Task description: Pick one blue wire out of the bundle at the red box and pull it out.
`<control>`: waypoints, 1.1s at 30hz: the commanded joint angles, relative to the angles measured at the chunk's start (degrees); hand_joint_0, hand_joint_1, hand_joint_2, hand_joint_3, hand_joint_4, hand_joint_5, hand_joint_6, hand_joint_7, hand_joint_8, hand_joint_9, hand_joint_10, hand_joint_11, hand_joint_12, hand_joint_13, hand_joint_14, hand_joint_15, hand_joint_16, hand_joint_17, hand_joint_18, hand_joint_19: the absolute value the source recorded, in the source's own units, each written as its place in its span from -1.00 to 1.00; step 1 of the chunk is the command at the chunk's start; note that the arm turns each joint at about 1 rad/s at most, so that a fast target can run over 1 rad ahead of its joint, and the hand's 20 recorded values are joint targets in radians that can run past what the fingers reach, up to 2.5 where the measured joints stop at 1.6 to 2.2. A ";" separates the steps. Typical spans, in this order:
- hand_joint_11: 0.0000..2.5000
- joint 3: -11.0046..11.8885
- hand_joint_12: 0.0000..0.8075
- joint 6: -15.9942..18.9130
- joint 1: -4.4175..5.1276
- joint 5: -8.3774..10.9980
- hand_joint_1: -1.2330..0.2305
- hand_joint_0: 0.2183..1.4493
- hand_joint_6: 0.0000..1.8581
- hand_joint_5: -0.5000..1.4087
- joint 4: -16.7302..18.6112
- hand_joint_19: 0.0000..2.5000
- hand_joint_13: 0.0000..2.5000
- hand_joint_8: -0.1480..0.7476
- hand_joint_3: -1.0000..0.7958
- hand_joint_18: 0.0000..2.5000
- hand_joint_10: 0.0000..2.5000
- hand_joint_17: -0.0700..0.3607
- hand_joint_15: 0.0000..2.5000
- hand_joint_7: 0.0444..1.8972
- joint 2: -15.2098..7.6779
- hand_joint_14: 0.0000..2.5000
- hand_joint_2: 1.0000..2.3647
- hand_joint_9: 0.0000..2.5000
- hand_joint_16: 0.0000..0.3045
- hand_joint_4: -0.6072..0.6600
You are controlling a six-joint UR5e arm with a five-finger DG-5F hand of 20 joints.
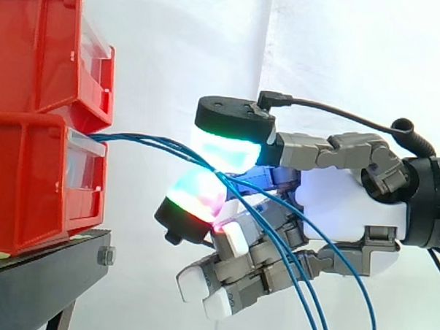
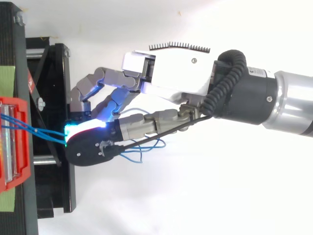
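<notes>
Hand pinching blue wires at the front of the lower red bin

Side view: the blue wires (image 1: pixel 148 140) leave the gap between the upper red bin (image 1: pixel 35 54) and the lower red bin (image 1: pixel 29 186), run nearly level to the right, then pass between two glowing pads (image 1: pixel 228 147). There the hand (image 1: pixel 342 203) clamps them; how many wires it grips cannot be told. Past the pads they droop steeply to the lower right. The other fingers (image 1: pixel 229 282) curl below, empty. Both bins sit on a black stand (image 1: pixel 39 289) before a white curtain (image 1: pixel 320 45). Top view: the wires (image 2: pixel 29 129) stretch left to right from the red bin (image 2: pixel 13 104) to the hand (image 2: pixel 181 68), whose dark fingertip covers the pinch. Slack loops lie behind it. Green tape (image 2: pixel 7 81) marks the stand (image 2: pixel 54 191).
</notes>
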 commanded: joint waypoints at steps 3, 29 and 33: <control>-0.36 0.00 0.08 0.00 0.07 0.02 -0.38 -0.36 0.01 -0.64 -0.02 -0.66 -0.36 0.17 -0.10 -0.48 -0.99 -0.06 -0.59 0.08 0.02 -0.99 -0.97 -0.22 -0.61 0.21; -0.36 0.00 0.08 -1.14 -0.19 0.29 -0.17 -0.42 -0.01 -0.64 0.33 -0.64 -0.37 0.17 -0.44 -0.49 -0.99 -0.07 -0.60 0.01 0.37 -0.99 -1.00 -0.21 -0.62 0.27; -0.35 -0.09 0.10 -2.37 0.16 0.90 -0.12 -0.48 -0.02 -0.65 3.85 -0.63 -0.38 0.18 -0.44 -0.51 -0.99 -0.04 -0.59 -0.03 -1.65 -0.99 -1.00 -0.22 -0.60 0.29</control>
